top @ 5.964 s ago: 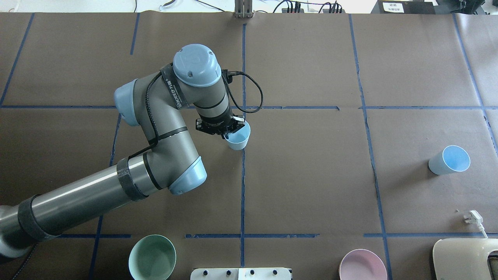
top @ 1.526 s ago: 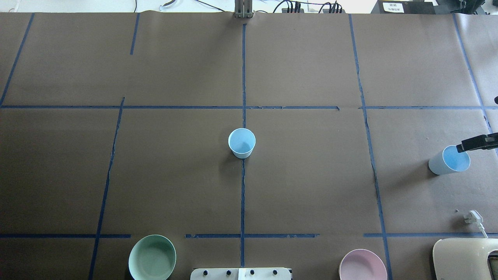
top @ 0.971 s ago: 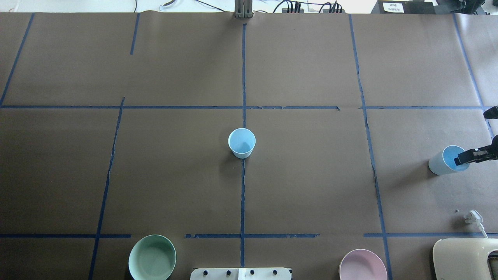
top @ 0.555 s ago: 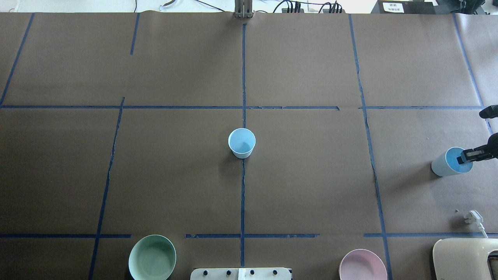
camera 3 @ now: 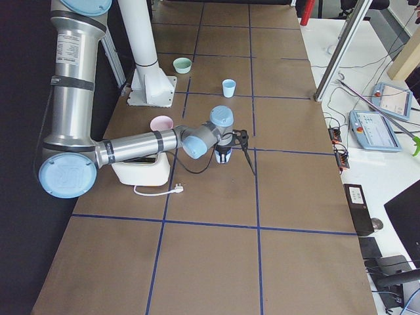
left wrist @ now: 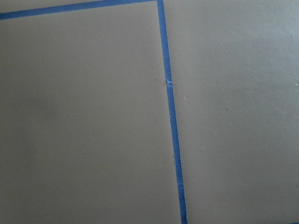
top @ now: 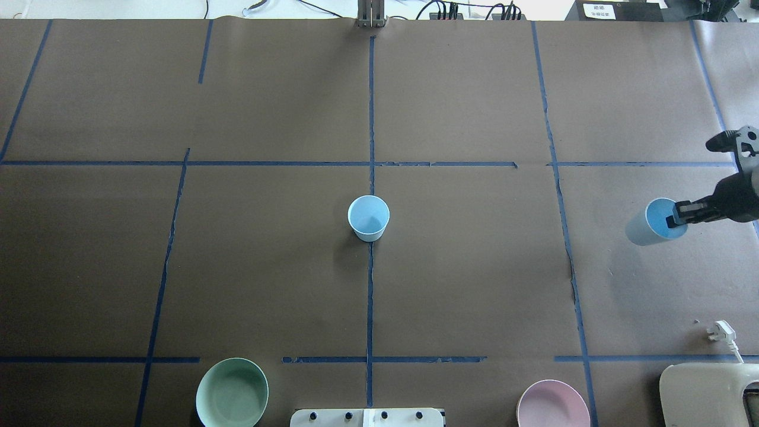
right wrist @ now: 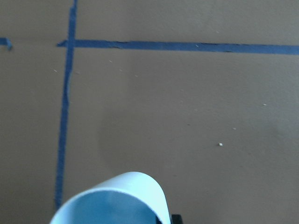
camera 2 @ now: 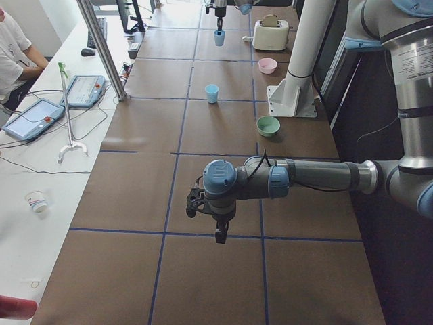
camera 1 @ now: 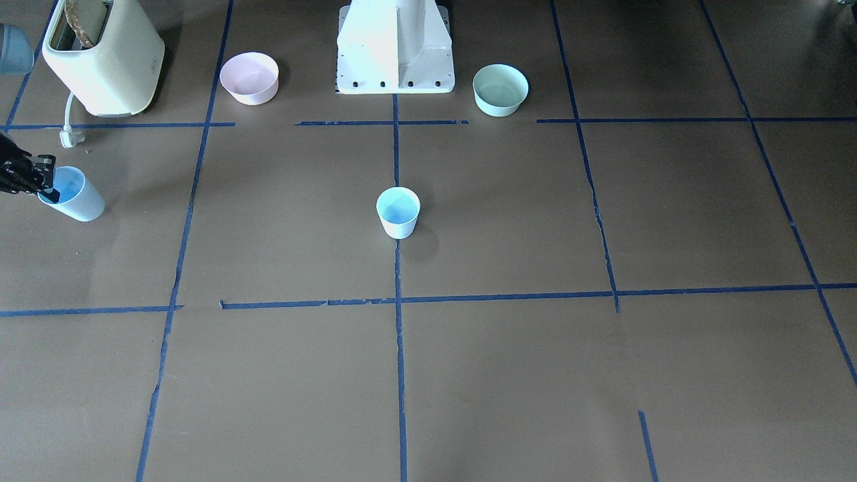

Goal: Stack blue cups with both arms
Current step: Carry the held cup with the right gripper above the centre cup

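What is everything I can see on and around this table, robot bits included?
Blue cups: two, pale blue; middle cup upright at the table's centre, edge cup near the table's end on the robot's right.
Bowls: two; green bowl and pink bowl, either side of the robot's base.
Toaster: one, cream, beside the pink bowl; its white plug lies on the table.
Table: one, brown cover with blue tape lines.
Pedestal: one, white, at the robot's edge.
Right claw: one, black, shut on the edge cup's rim.
Left claw: one, black, over bare table; open or shut cannot be told.
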Controlling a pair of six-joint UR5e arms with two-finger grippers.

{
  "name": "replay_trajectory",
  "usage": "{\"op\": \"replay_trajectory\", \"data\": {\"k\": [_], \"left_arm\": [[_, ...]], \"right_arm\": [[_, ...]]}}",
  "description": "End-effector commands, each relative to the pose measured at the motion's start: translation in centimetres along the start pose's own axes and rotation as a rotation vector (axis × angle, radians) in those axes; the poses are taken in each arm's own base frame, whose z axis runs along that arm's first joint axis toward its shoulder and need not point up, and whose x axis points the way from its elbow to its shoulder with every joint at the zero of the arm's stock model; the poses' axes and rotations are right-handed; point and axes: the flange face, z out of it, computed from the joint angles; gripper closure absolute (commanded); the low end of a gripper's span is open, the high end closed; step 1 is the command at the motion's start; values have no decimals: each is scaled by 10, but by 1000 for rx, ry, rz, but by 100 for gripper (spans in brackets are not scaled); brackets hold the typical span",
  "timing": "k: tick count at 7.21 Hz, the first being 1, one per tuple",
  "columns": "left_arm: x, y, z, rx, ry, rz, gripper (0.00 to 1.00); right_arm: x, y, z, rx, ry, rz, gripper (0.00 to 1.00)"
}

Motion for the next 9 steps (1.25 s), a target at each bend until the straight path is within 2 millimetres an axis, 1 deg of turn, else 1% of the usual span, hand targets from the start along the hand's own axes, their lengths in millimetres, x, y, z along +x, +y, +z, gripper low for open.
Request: {"op": "replay_trajectory", "data": {"k": [1,2,3,4,5,6,7,8,9], "left_arm": [[0,-1,0,1,0,0,0],[0,0,0,0,0,-3,0],[1,0,-1,2,0,-1,0],[3,-1,-3,6,-1,1,0],[4,-1,-4,8,0,2,0],[6,-1,-2,10,34,-1,0],[6,-2,-2,11,43,-2,0],[5,-1,-1,10,43,-4,0],[5,-1,-1,10,43,-4,0]], "right_arm": [[-171,-39,-28,-34,-13,138,100],[-253,-33,-25,-35,-18,186,100],[-317,-28,-23,-26,-20,229,100],[-386,-31,-20,-21,-45,298,100],[-431,-25,-17,2,-56,341,100],[-455,-17,-4,37,-41,361,100],[-454,-13,1,37,-32,361,100],[-456,-3,19,38,-9,353,100],[-462,0,32,58,9,347,100]]}}
